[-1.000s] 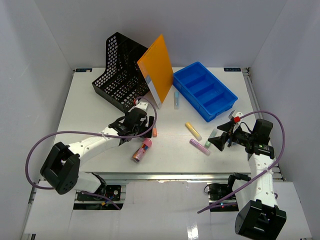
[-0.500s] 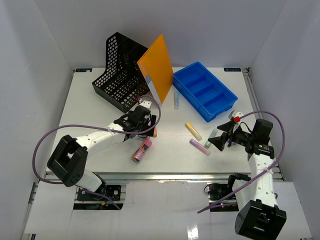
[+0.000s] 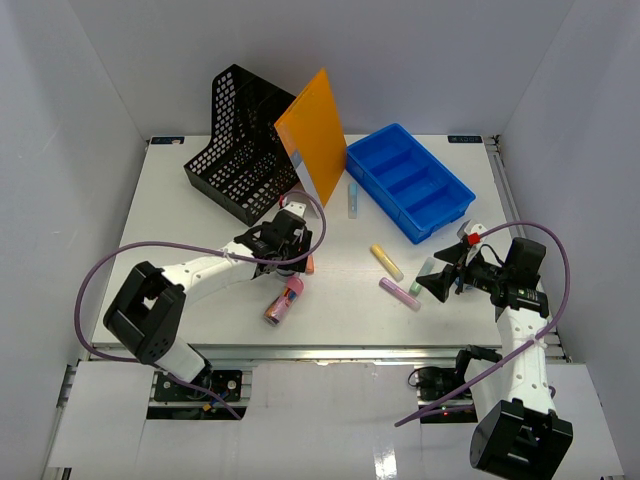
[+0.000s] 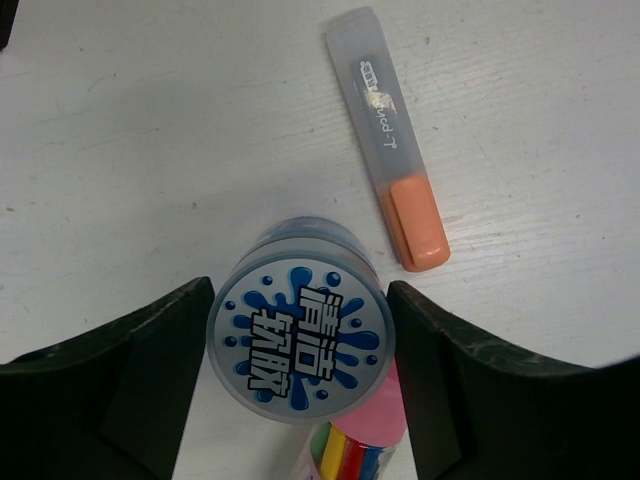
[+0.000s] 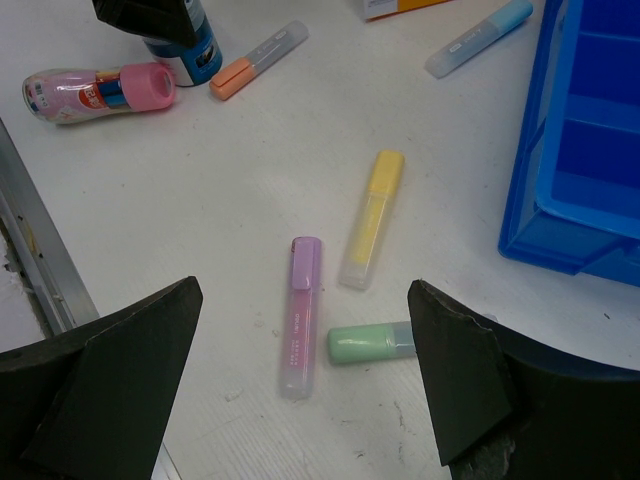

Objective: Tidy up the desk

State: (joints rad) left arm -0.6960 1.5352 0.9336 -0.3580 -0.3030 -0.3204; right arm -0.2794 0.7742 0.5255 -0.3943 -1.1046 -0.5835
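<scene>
Left gripper: both black fingers sit hard against opposite sides of an upright round canister with a grey lid and blue splash label, clamped on it. Canister stands on the large flat white desk, in the near-centre of it. Touching the canister on its near side, a clear tube of coloured pens with a pink cap lies flat. Just beside the canister on the other side, not touching, lies an orange-capped highlighter with a clear barrel. Right gripper: jaws spread wide, nothing between them, hanging above the desk at its right side. Under it, three highlighters lie flat: a purple one, a yellow one just beside it, a green one close to the purple one's end, partly behind the right finger. Farther back, a light-blue highlighter lies beside the blue plastic compartment tray, which sits angled at the far right of the desk. Far left: black mesh file holder, with a flat orange folder leaning tilted against it. Aluminium rail runs along the desk's near edge, by the arm bases.
</scene>
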